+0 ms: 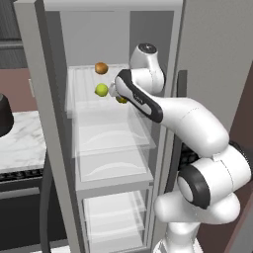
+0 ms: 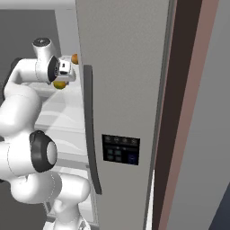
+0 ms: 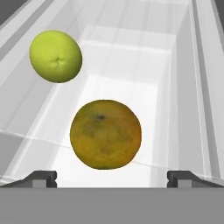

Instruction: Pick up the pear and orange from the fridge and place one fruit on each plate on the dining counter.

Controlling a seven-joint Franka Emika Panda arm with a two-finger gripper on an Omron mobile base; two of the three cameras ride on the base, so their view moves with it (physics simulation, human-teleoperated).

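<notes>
The fridge (image 1: pixel 37 113) stands with its left door open, and my arm reaches onto the top glass shelf (image 1: pixel 81 84). On that shelf the yellow-green pear (image 1: pixel 101 90) (image 3: pixel 56 56) lies left of and slightly beyond the orange (image 3: pixel 106 134). The orange (image 1: pixel 121 100) (image 2: pixel 59 84) peeks out from behind my wrist in both base views. In the hand view my gripper (image 3: pixel 112 178) is open, its two fingertips (image 3: pixel 41 178) wide apart, with the orange centred just ahead of them and nothing between them.
A browner orange ball (image 1: pixel 101 68) (image 2: pixel 74 59) sits farther back on the same shelf. The fridge's shut right door (image 2: pixel 121 67) with its dark handle (image 2: pixel 88 130) is close on the right. A marble worktop (image 1: pixel 20 143) with a dark object (image 1: pixel 4 116) lies left.
</notes>
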